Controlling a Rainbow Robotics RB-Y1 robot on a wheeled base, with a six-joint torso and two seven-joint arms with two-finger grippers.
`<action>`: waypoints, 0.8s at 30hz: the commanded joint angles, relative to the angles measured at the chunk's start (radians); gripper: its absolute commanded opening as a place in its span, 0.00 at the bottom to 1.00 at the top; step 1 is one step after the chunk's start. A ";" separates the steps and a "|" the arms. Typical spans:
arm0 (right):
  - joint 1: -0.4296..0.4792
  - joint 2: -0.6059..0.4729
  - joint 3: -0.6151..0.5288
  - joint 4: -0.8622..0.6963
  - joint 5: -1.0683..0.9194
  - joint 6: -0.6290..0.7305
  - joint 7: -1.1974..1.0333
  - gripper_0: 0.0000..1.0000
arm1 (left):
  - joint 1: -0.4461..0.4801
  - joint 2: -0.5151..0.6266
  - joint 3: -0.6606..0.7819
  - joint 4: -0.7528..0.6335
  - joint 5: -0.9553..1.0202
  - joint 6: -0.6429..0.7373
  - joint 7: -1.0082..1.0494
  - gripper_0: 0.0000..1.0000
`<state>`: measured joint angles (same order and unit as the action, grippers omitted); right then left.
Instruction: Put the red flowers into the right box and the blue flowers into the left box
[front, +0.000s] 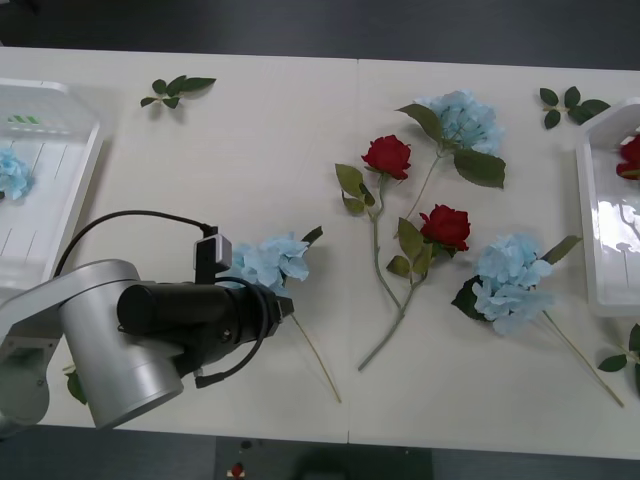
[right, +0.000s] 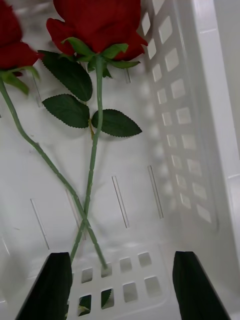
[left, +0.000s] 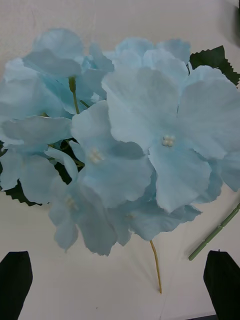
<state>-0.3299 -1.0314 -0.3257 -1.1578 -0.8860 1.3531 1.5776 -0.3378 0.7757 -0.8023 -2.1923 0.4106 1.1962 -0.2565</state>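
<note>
The left box (front: 60, 140) sits at the table's left edge with one blue hydrangea (front: 12, 172) lying on its ribbed floor. Beside it the left arm reaches over the table, its left gripper (left: 120, 280) hanging spread wide and empty above a blue flower (front: 270, 260). Two more blue heads (front: 465, 118) (front: 510, 282) and two red roses (front: 387, 156) (front: 446, 226) lie loose mid-table (stems crossing). The right box (front: 600, 230) at the far right holds two roses (right: 97, 22) (right: 12, 42), their stems crossed; the right gripper (right: 120, 285) hovers inside it, fingers apart, grasping nothing. Four blue flowers, four red.
</note>
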 joint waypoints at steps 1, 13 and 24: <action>-0.023 -0.024 -0.019 -0.082 -0.022 0.037 0.070 0.97 | -0.001 -0.050 0.017 0.032 -0.021 0.002 0.019 1.00; -0.051 -0.010 -0.027 -0.365 -0.129 0.304 0.144 0.97 | -0.018 -0.167 -0.029 0.169 -0.139 0.002 0.031 1.00; -0.052 0.125 -0.019 -0.477 -0.238 0.463 0.412 0.97 | -0.129 -0.213 -0.090 0.305 -0.170 0.003 0.037 1.00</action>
<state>-0.3638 -0.9452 -0.3279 -1.5841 -1.1350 1.7966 1.9202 -0.4264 0.5891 -0.9033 -1.8981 0.2473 1.1962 -0.2476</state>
